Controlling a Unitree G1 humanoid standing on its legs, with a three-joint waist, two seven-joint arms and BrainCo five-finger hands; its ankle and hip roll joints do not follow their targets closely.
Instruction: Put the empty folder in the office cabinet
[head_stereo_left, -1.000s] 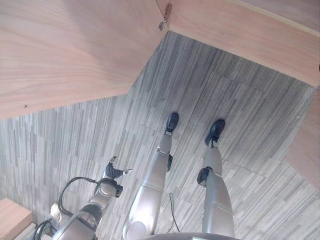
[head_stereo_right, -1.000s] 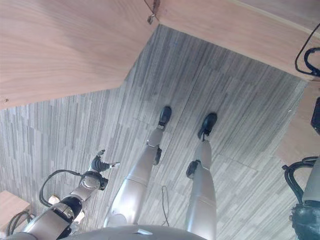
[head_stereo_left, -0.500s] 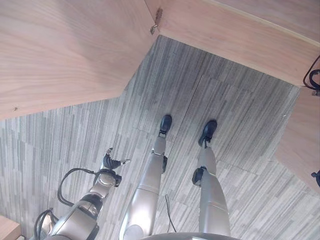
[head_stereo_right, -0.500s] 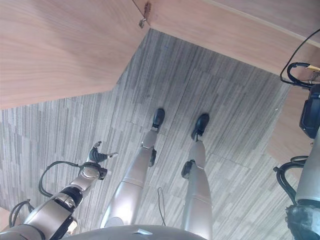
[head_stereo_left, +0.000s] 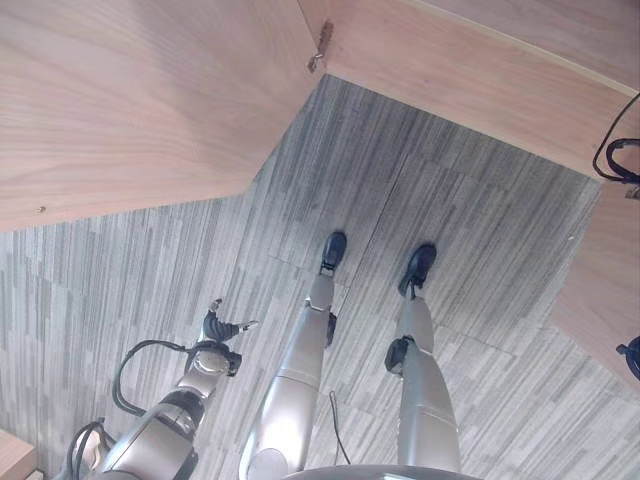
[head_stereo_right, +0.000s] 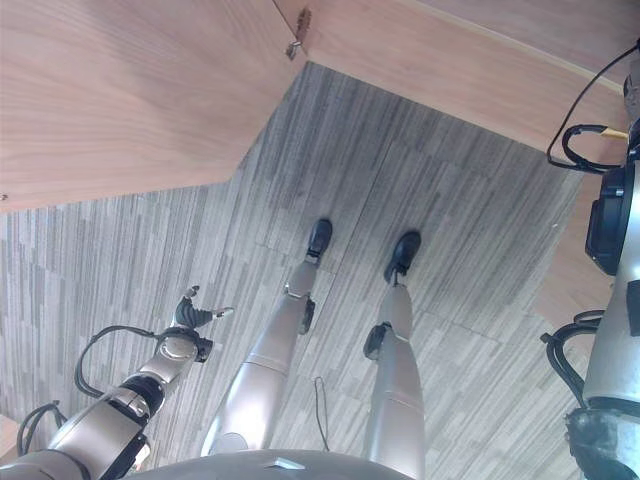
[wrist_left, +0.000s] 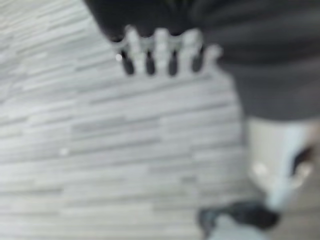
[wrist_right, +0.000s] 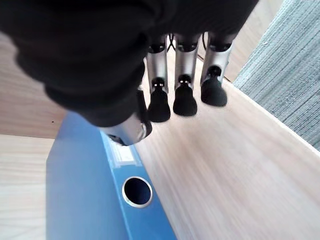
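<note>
My right hand hung over the folder, silver fingers with dark rounded tips pointing down and straight, closing, gripping nothing. Thumb sat close above the folder's spine; contact I couldn't tell. The folder was blue, smooth, flat-sided, standing on a pale wood-grain shelf of the cabinet, its spine facing out with a round metal-rimmed finger hole and a small white label above it. One flat side lay just beside a light wood panel. Past the shelf's outer edge showed grey striped carpet.

My left hand hung low by my side over the carpet, well apart from the cabinet. In the left wrist view the fingers showed as a short row of silver with dark tips, loosely extended, holding nothing; blurred there.

From the head views, a wide light wood door with smooth grain stood open at an angle, a small metal hinge at its corner where it met the cabinet's long wood front. Carpet was a ribbed grey plank pattern.
</note>
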